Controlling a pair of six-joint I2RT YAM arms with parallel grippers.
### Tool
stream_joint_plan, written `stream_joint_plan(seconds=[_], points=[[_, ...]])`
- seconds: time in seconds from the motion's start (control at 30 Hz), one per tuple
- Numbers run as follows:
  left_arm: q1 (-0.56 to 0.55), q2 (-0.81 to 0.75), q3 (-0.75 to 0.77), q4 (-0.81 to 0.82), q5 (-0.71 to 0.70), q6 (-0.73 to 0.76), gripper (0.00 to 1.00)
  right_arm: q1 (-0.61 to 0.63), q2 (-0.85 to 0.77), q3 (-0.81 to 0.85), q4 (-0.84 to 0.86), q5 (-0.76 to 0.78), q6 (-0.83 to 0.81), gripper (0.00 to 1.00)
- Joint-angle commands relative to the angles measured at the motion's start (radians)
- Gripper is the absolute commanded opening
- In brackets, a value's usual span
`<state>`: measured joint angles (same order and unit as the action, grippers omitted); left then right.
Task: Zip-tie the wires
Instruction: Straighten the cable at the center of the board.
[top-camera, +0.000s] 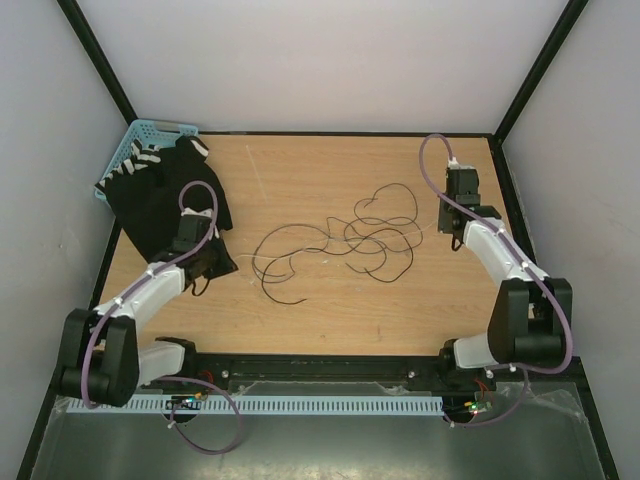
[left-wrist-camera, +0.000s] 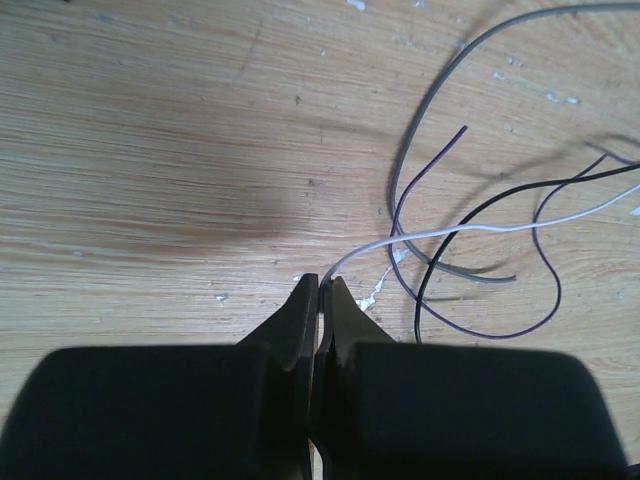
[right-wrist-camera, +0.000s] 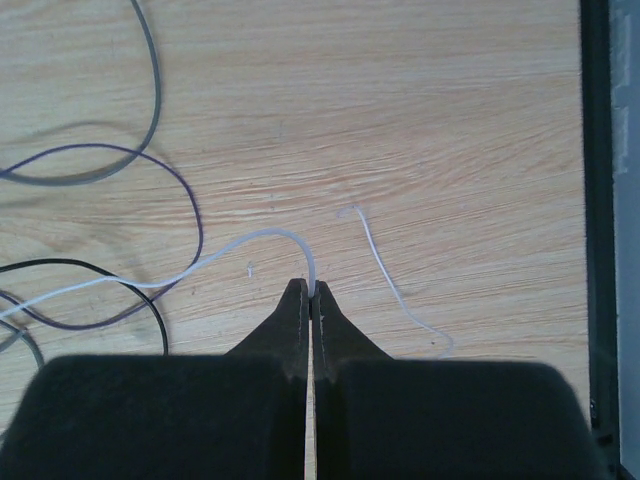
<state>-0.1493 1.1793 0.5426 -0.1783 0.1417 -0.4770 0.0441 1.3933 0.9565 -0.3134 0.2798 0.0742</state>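
The wires (top-camera: 370, 235) lie in a loose curling tangle on the middle of the wooden table (top-camera: 330, 320). Up close they are black (left-wrist-camera: 480, 215), purple (left-wrist-camera: 470, 325), grey (left-wrist-camera: 420, 150) and white (left-wrist-camera: 480, 230). My left gripper (left-wrist-camera: 322, 285) is shut, with the end of the white wire pinched between its tips. It sits at the tangle's left side (top-camera: 218, 260). My right gripper (right-wrist-camera: 310, 290) is also shut on a white wire (right-wrist-camera: 200, 262), which arcs off to the left. This gripper is at the tangle's right side (top-camera: 447, 232). A finer white strand (right-wrist-camera: 390, 280) lies just right of those tips.
A black cloth with white stripes (top-camera: 165, 195) lies at the back left, partly under my left arm. A blue basket (top-camera: 135, 150) stands behind it. The black frame rail (right-wrist-camera: 598, 200) runs close along the right of my right gripper. White flecks (left-wrist-camera: 375, 295) dot the wood.
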Motion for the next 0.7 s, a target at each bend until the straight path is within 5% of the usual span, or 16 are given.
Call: stream_joint_plan(seconds=[0.0, 0.2, 0.67], points=[[-0.02, 0.055, 0.006, 0.048, -0.038, -0.012, 0.0, -0.003, 0.04, -0.004, -0.003, -0.04, -0.007, 0.02], [-0.024, 0.109, 0.008, 0.068, -0.085, -0.019, 0.0, -0.004, 0.127, -0.005, -0.008, -0.043, -0.018, 0.1], [-0.029, 0.119, 0.038, 0.076, -0.072, -0.001, 0.04, -0.004, 0.153, 0.055, -0.117, -0.153, -0.076, 0.66]])
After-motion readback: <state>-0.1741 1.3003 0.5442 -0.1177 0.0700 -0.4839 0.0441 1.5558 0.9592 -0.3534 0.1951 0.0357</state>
